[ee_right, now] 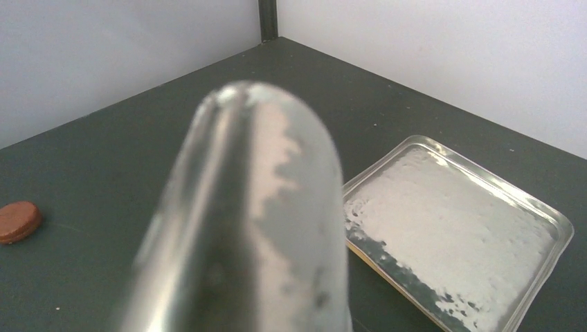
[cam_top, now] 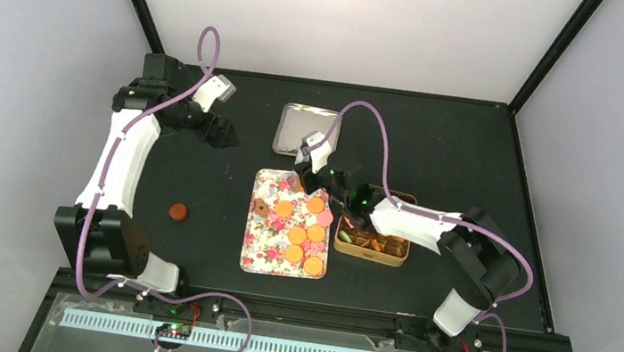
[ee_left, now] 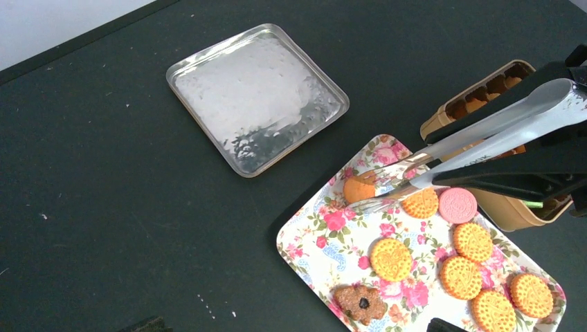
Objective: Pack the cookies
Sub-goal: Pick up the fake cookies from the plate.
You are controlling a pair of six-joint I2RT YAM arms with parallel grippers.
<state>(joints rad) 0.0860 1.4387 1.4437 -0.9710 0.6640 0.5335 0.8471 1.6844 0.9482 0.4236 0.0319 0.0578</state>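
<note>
**A:** Tongs (ee_right: 256, 221) fill the right wrist view as a blurred, shiny, rounded length of metal. What has them?

**B:** The right gripper (cam_top: 334, 186) is clamped on their handle. Two slim steel arms run out from it to toothed tips.

**A:** And at the tips?

**B:** One round orange cookie (ee_left: 360, 188) sits between them near the far short edge of the floral tray (ee_left: 325, 242). I cannot tell whether it is lifted.

**A:** Where are the other cookies (ee_left: 391, 258)?

**B:** They lie flat on that tray, under and just beside the right gripper. Most are round, orange, dotted with small holes and crimped at the rim. One pink cookie (ee_left: 457, 205) is round and smoother. One dark brown cookie (ee_left: 360, 303) is flower-shaped with a black centre. More sit in the compartments of the tan tin (ee_left: 512, 211) behind that gripper.

**A:** Any off the tray?

**B:** A reddish-brown cookie (cam_top: 178, 211), a plain disc, lies alone on the dark matte tabletop (cam_top: 218, 254). It is well apart from the right gripper and nearer the left arm.

**A:** And the left gripper (cam_top: 225, 136)?

**B:** Its jaws are spread wide and hold nothing. Just beyond it lies a square silver tray (ee_left: 256, 97), glossy and dimpled, with rounded corners.
</note>
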